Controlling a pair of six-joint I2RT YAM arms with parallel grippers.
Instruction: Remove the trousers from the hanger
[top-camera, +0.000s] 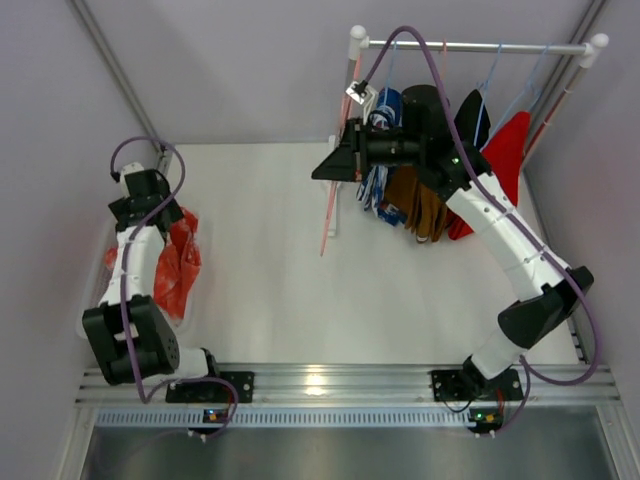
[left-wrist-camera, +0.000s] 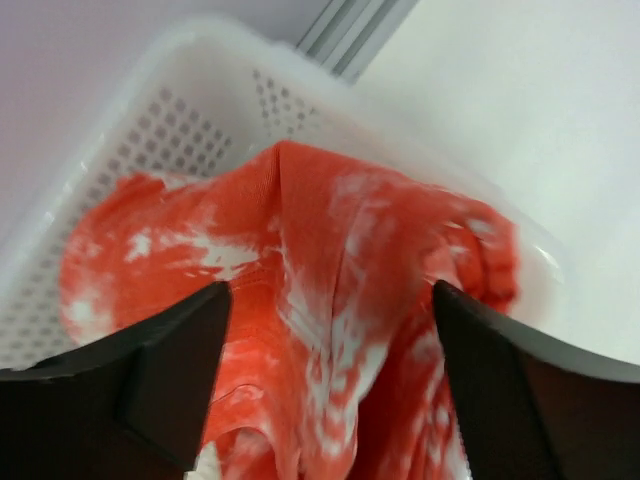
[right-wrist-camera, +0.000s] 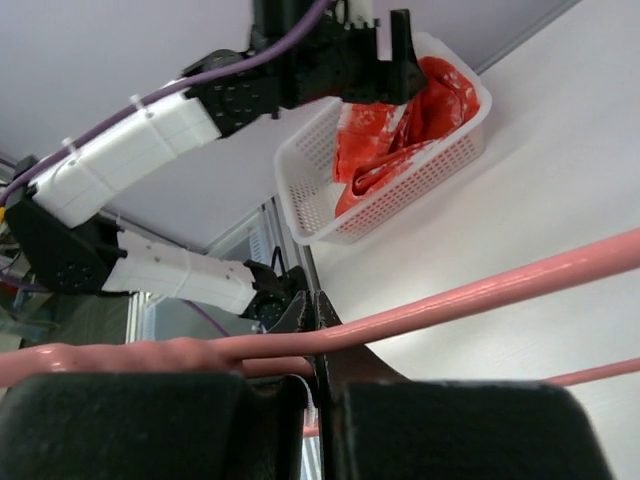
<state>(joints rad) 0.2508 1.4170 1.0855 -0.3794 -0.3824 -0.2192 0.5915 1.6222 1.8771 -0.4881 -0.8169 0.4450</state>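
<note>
Trousers (left-wrist-camera: 300, 210) lie bunched in the white basket (left-wrist-camera: 150, 120), off the hanger (right-wrist-camera: 480, 295). Left gripper (left-wrist-camera: 330, 300) hangs spread above them, holding nothing. Right gripper (right-wrist-camera: 318, 320) pinches the hanger wire. Advised: raise the left arm straight up so no fold snags.

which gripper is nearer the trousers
Left. The left gripper hangs open right over the trousers in the basket; the right gripper is far off at the rail, shut on the hanger.
</note>
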